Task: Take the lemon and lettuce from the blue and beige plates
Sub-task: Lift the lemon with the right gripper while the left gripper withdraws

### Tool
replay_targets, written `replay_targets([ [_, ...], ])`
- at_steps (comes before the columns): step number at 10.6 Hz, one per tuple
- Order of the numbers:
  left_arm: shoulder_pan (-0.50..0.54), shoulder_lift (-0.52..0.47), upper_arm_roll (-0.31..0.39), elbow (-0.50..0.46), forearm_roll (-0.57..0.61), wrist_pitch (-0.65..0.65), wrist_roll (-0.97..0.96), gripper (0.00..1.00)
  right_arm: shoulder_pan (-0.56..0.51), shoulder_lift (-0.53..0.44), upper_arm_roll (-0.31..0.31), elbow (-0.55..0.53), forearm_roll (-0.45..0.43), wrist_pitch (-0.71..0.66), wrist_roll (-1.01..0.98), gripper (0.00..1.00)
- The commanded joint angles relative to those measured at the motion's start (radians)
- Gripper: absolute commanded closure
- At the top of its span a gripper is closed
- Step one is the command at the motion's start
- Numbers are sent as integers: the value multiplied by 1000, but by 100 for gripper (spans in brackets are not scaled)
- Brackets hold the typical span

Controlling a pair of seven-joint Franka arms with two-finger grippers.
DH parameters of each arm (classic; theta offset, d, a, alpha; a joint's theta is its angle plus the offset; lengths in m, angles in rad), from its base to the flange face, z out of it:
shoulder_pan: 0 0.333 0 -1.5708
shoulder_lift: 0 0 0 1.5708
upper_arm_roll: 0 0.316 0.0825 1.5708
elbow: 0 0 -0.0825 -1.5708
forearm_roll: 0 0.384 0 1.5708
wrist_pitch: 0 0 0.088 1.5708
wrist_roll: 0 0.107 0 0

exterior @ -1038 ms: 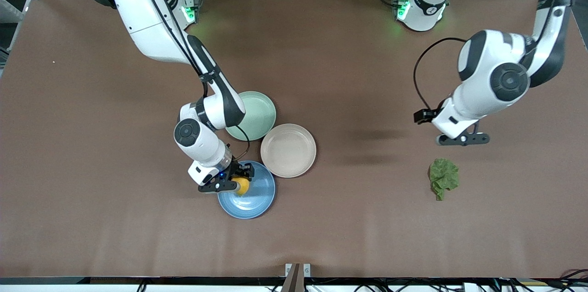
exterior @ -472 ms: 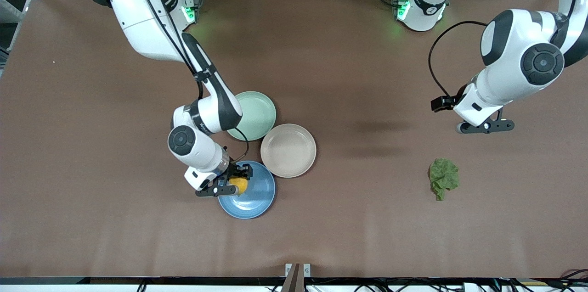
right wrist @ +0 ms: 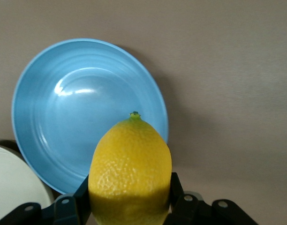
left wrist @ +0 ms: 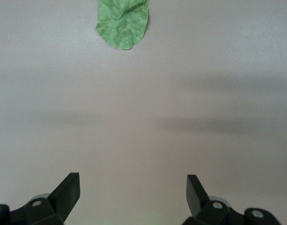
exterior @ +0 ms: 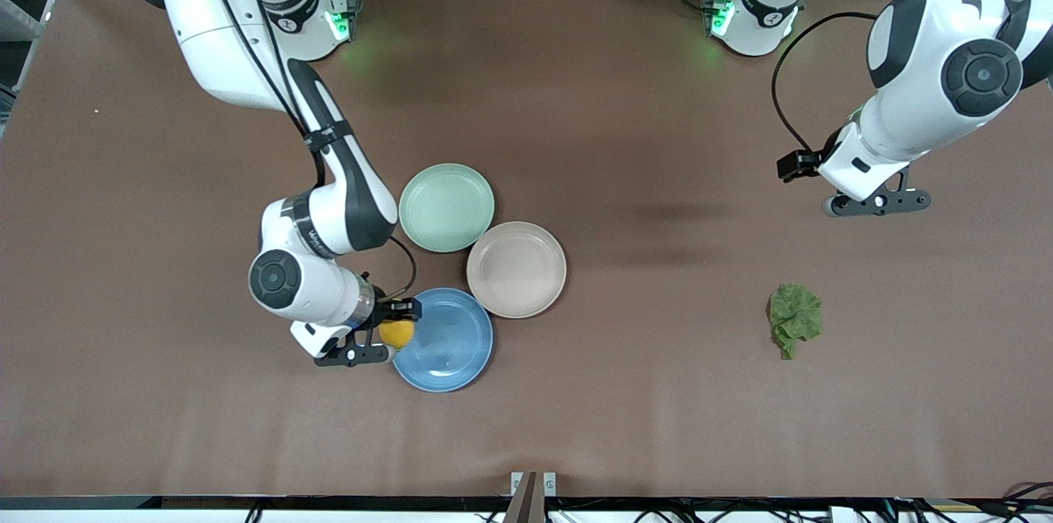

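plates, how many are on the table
3, clustered together. The blue plate lies nearest the front camera, the beige plate beside it toward the left arm's end, and the mint-green plate farthest from that camera. All are empty; none looks hidden.

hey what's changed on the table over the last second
The right end effector, shut on the lemon, carried it off the blue plate toward the right arm's end. The left end effector drew away from the lettuce. Plates and lettuce stayed put.
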Motion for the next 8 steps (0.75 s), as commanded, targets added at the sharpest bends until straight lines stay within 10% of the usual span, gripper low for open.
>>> replay_targets([
  [1,5,-26,-4,40,3,-1,10,0,-61,-55,8,-6,-14,-98,-91,67],
  [8,5,-21,3,293,-59,-3,22,0,-236,-135,13,-16,-189,-354,-215,63],
])
